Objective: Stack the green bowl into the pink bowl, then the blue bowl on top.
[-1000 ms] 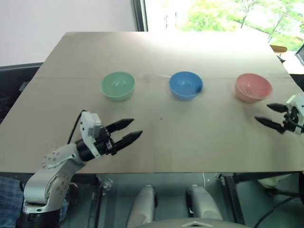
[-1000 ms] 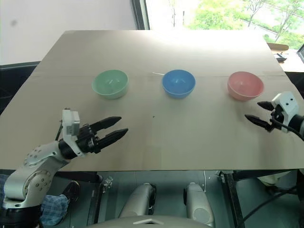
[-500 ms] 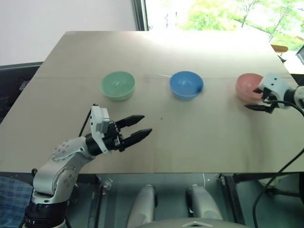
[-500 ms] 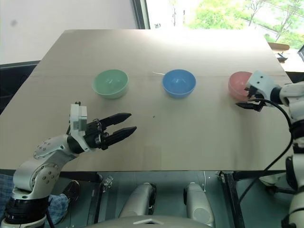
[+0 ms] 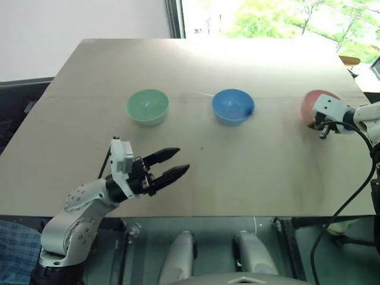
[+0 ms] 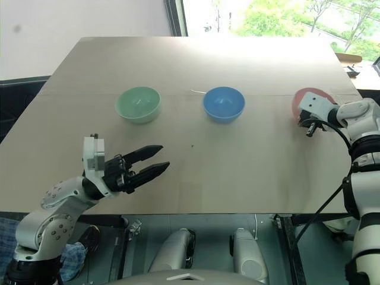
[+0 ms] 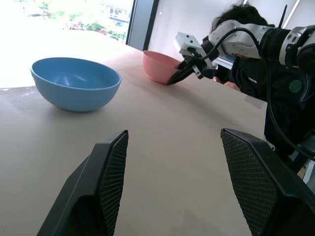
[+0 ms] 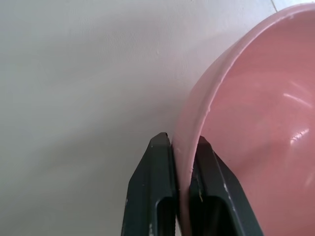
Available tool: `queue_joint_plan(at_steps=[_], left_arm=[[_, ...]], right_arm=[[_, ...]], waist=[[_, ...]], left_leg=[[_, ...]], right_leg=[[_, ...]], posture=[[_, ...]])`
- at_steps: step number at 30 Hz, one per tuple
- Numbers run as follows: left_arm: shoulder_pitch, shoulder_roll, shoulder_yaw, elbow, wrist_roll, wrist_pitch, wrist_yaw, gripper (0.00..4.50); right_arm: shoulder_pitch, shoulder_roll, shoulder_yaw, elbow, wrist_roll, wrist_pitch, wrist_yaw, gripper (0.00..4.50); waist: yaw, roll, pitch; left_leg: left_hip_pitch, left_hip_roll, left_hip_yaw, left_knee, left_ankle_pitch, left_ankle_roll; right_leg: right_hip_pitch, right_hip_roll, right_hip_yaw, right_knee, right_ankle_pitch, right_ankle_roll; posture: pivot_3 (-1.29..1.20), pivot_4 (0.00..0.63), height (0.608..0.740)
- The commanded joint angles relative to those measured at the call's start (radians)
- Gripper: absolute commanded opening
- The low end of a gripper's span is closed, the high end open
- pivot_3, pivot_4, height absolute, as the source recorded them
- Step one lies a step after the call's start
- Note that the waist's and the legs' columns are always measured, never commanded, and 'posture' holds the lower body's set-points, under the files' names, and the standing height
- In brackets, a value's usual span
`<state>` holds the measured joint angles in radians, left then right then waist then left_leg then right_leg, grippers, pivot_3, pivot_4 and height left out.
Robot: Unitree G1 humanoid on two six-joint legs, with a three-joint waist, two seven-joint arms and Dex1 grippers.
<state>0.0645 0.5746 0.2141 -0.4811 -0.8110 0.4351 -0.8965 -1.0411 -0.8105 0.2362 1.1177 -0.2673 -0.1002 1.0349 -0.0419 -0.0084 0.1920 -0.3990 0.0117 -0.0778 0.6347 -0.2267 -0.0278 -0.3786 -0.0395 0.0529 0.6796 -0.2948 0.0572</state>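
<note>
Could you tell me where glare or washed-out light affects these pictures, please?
In the left eye view, window light bleaches the far edge of the table; in the left wrist view, the window behind the blue bowl is blown out; in the right wrist view, the pink bowl is evenly lit with small highlights.

lab, bare test table [image 5: 196, 178], window [image 5: 267, 18]

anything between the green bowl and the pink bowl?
The blue bowl sits in the row between the green bowl and the pink bowl, apart from both; the left eye view shows it.
</note>
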Motion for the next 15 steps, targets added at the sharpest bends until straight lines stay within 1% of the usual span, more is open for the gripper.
queue_joint_plan(at_steps=[1,5,8,11,12,13,15], left_arm=[[0.001,0.007,0.037,-0.026,-0.028,-0.014,-0.007,3.19],[0.007,0.024,0.043,-0.012,-0.019,-0.019,-0.029,3.19],[0.013,0.037,0.048,0.002,-0.002,-0.031,-0.045,3.19],[0.017,0.034,0.060,0.024,0.000,-0.041,-0.044,3.19],[0.019,0.034,0.062,0.029,0.005,-0.045,-0.046,3.19],[0.017,0.035,0.058,0.037,0.015,-0.052,-0.051,3.19],[0.013,0.038,0.051,0.046,0.024,-0.059,-0.060,3.19]], right_arm=[[-0.026,-0.010,-0.013,-0.015,0.001,-0.020,0.002,0.03],[-0.011,-0.011,0.001,-0.069,-0.001,-0.023,0.054,0.03],[0.039,-0.022,0.011,-0.241,0.016,-0.048,0.139,0.03],[0.136,-0.031,-0.004,-0.542,0.074,0.059,0.228,0.03],[0.162,-0.035,-0.008,-0.615,0.082,0.095,0.242,0.03],[0.222,-0.042,0.004,-0.801,0.089,0.195,0.274,0.03],[0.305,-0.051,0.021,-1.067,0.100,0.347,0.318,0.03]], waist=[[-0.001,0.000,0.000],[-0.001,0.000,0.000],[-0.002,0.000,0.000],[-0.002,0.001,0.000],[0.000,0.001,0.000],[0.001,0.001,0.000],[0.007,0.001,0.000]], left_leg=[[0.000,0.000,0.000,0.000,0.000,0.000],[0.000,0.000,0.000,0.000,0.000,0.000],[0.000,0.000,0.000,0.000,0.000,0.000],[0.000,0.000,-0.001,-0.001,0.000,0.000],[0.000,0.001,-0.001,0.000,0.000,0.000],[0.000,0.001,-0.001,0.000,0.000,0.000],[-0.001,0.000,-0.003,0.000,0.000,0.000]], right_leg=[[0.000,0.000,0.000,0.000,0.000,0.000],[0.000,0.000,0.000,0.000,0.000,0.000],[0.000,0.000,0.000,0.000,0.000,0.000],[0.000,0.000,0.000,0.000,0.000,0.000],[0.000,0.000,0.000,0.000,0.000,0.000],[0.000,0.000,-0.001,0.000,0.000,0.000],[0.000,0.000,-0.002,0.000,0.000,0.000]], posture=[[0.00,0.150,0.740],[0.00,0.150,0.740],[0.00,0.150,0.740],[0.00,0.150,0.740],[0.00,0.150,0.740],[0.00,0.150,0.740],[0.00,0.150,0.740]])
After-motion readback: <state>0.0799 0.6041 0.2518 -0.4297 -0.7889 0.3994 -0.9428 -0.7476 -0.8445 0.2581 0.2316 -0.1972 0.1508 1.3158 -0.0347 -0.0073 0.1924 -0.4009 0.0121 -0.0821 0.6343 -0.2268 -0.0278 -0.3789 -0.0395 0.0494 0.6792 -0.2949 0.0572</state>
